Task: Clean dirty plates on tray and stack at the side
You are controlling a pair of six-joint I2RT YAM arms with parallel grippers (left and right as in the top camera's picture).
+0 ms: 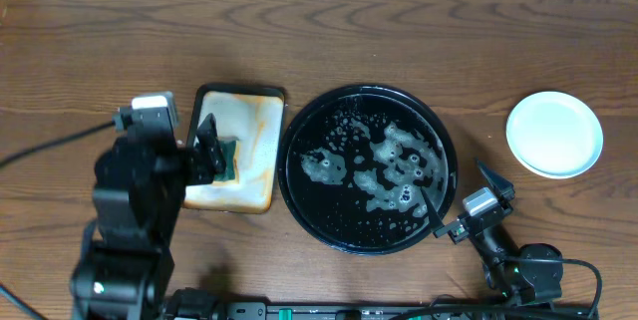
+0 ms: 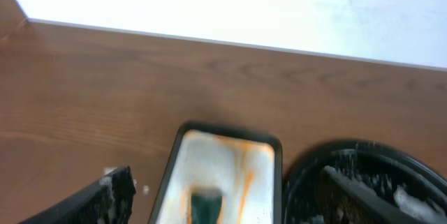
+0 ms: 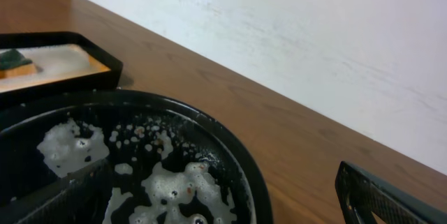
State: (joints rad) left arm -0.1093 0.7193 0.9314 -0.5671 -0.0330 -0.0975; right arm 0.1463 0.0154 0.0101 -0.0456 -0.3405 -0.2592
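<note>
The plates (image 1: 554, 133) sit in a stack on the table at the right and look pale and clean. The black round tray (image 1: 299, 190) in the middle holds only soapy foam (image 1: 394, 165). My right gripper (image 1: 454, 182) is open and empty, straddling the tray's front-right rim (image 3: 241, 165). In the right wrist view its fingers (image 3: 223, 172) have one tip over the foam and one over the wood. My left gripper (image 1: 211, 146) is open and empty above a green sponge (image 1: 231, 156) and shows in the left wrist view (image 2: 223, 175).
A pale rectangular tray (image 1: 254, 175) with orange stains lies left of the black tray and holds the sponge (image 2: 206, 206). It also shows in the right wrist view (image 3: 70, 60). A white wall runs along the table's far edge. Cables lie at the front edge.
</note>
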